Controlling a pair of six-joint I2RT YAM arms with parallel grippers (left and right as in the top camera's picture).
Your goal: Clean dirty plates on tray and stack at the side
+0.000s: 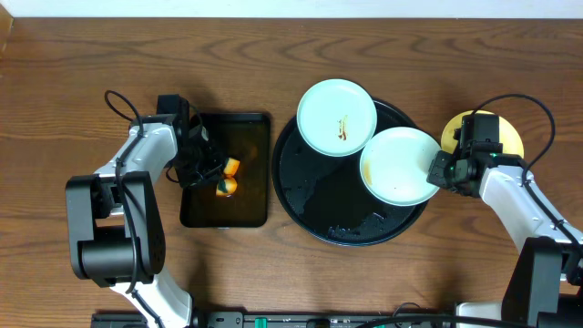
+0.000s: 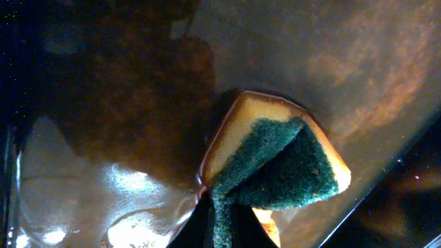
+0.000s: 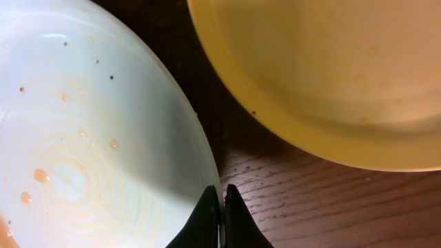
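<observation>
The round black tray [image 1: 319, 196] holds two mint-blue plates. One plate [image 1: 332, 109] with a brown smear lies at the tray's top edge. My right gripper [image 1: 444, 170] is shut on the rim of the other plate [image 1: 396, 164], which shows faint orange drops in the right wrist view [image 3: 89, 151]. The yellow plate [image 1: 506, 137] lies on the table to the right, also in the right wrist view [image 3: 324, 76]. My left gripper [image 1: 211, 173] is shut on a yellow and green sponge [image 2: 275, 158] over the rectangular tray.
The small rectangular black tray [image 1: 246, 205] lies left of the round tray, and its wet glossy floor [image 2: 103, 138] shows in the left wrist view. Bare wooden table [image 1: 55, 91] lies around both trays. Cables run by both arms.
</observation>
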